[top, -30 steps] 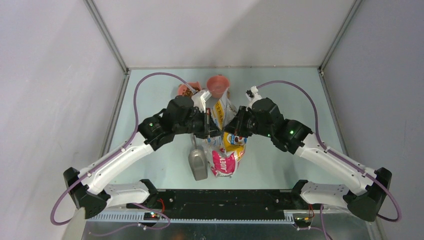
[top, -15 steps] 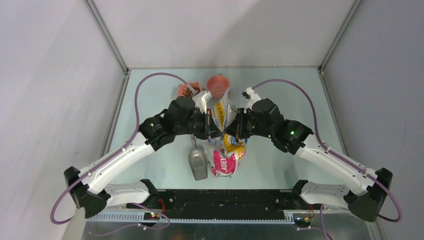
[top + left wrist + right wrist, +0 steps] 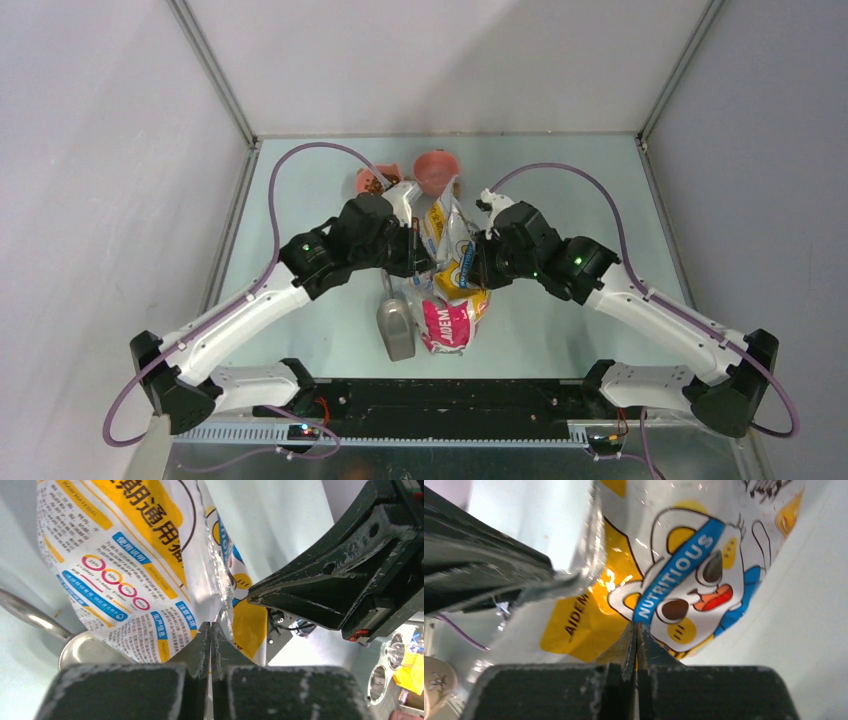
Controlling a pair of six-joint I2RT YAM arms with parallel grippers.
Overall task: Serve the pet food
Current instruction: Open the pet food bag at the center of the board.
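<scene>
Left hand [image 3: 210,632] and right hand [image 3: 635,630] both clamped on bag [image 3: 452,285]. Some pet food [image 3: 374,185] in far bowl [image 3: 360,178]; scoop [image 3: 396,328] idle, serving unfinished.

- bag [image 3: 450,325]: glossy, crinkled printed plastic film;
- scoop [image 3: 396,330]: smooth, dull-shining grey metal;
- left gripper [image 3: 210,626]: matt black, grainy, scuffed;
- table [image 3: 560,300]: smooth, matt.

Two arms: the left arm [image 3: 230,325] and the right arm [image 3: 660,315]. Two tools, one per arm: the left tool [image 3: 210,630] and the right tool [image 3: 636,629]. Two purple cables: the left cable [image 3: 320,147] and the right cable [image 3: 555,166]. One printed bag [image 3: 452,305]. One metal scoop [image 3: 396,328]. Two pink bowls: the left bowl [image 3: 366,178] and the right bowl [image 3: 437,170]. One heap of pet food [image 3: 376,186]. One worktop [image 3: 570,220]
</scene>
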